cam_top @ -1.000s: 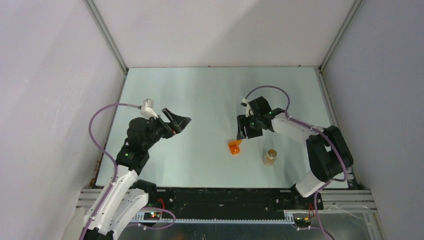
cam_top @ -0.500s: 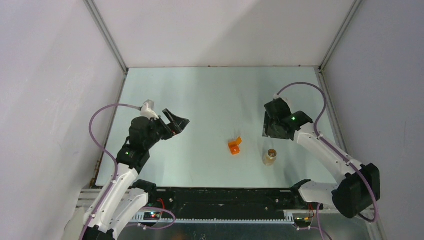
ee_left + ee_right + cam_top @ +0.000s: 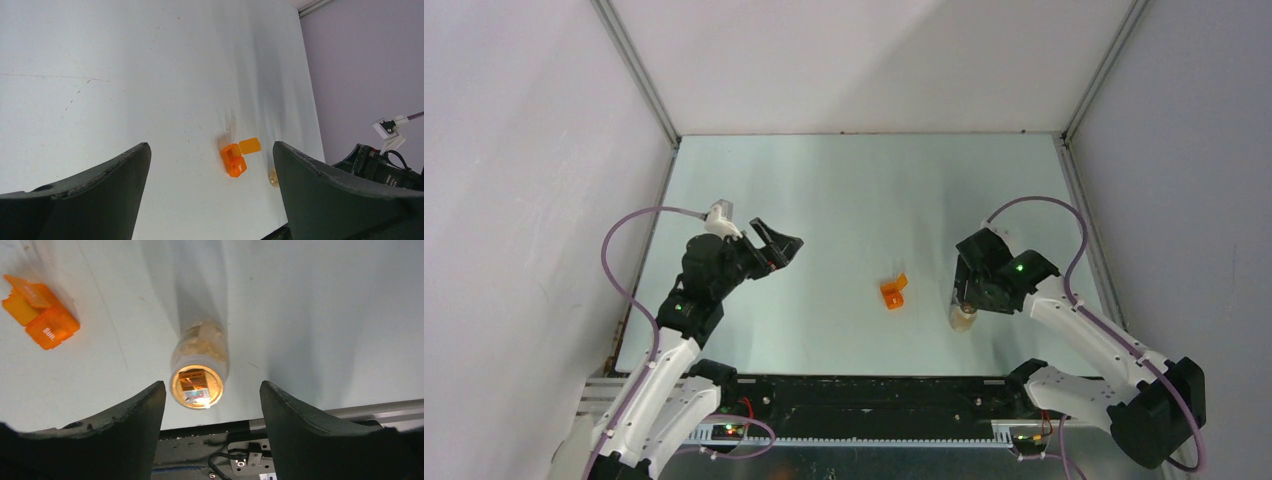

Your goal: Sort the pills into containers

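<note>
A: What's on the table [image 3: 844, 190]?

B: The left gripper [image 3: 780, 240] hovers far left with its jaws spread. The right gripper [image 3: 969, 288] hangs over the upright vial [image 3: 199, 367], jaws released and empty. The box [image 3: 42, 315] lies lid-open nearby.

A: Pills?

B: I see none loose. Centre the jaws on the vial, come straight down and close gently, since it may tip.

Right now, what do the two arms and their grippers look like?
Both the left arm and right arm: white links, black joint housings with green lights. On the left gripper and right gripper, black wedge-shaped fingers. A purple cable loops off each wrist. No sleeves.
</note>
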{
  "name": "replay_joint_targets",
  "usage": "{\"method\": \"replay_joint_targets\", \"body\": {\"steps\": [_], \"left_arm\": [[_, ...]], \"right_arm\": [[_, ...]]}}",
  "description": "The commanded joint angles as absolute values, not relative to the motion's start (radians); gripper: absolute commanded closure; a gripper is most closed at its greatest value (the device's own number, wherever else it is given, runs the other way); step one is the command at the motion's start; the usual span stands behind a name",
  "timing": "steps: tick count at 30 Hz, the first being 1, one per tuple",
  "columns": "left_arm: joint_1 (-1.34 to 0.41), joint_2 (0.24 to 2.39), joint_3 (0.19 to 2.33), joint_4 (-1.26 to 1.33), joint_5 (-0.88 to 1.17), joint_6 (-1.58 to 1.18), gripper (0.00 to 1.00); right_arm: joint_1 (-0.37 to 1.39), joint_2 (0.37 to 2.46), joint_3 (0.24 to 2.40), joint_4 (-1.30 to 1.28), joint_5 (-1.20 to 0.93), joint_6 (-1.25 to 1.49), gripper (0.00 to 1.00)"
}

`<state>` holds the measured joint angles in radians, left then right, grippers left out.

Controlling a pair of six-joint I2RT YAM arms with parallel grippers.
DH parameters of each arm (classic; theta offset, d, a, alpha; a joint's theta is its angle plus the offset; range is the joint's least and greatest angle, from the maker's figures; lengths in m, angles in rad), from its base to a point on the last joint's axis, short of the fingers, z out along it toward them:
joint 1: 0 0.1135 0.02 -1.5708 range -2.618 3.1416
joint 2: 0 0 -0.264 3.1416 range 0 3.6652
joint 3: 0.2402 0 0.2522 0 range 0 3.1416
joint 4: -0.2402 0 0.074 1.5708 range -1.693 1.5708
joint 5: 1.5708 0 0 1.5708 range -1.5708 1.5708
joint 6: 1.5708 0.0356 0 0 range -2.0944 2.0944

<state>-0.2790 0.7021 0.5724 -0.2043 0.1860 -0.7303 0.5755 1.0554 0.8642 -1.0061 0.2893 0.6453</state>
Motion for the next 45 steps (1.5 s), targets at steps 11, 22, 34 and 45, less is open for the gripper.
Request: {"method": "replay_joint_targets", "body": {"steps": [11,22,34,45], "left_arm": [[-0.320,0.706,0.580,-0.129,0.220,-0.678,0.02],[-0.437,0.739,0.593,-0.101,0.183,-0.626,0.01],[-0.683,0.734,0.591,0.109,0.183,-0.375,0.05],[-0.860,0.806,0.655,0.070,0.426,-0.006,0.07]], "right_arm": [[0.595,1.112,0.776,-0.887,0.243,0.713,0.34],[0.604,1.097,0.810,-0.840,0.175,0.683,0.62],[0.616,0.984,0.979,-0.692,-0.192,0.568,0.62],[0.714,1.026,1.052,-0.516,-0.492,0.528,0.60]]}}
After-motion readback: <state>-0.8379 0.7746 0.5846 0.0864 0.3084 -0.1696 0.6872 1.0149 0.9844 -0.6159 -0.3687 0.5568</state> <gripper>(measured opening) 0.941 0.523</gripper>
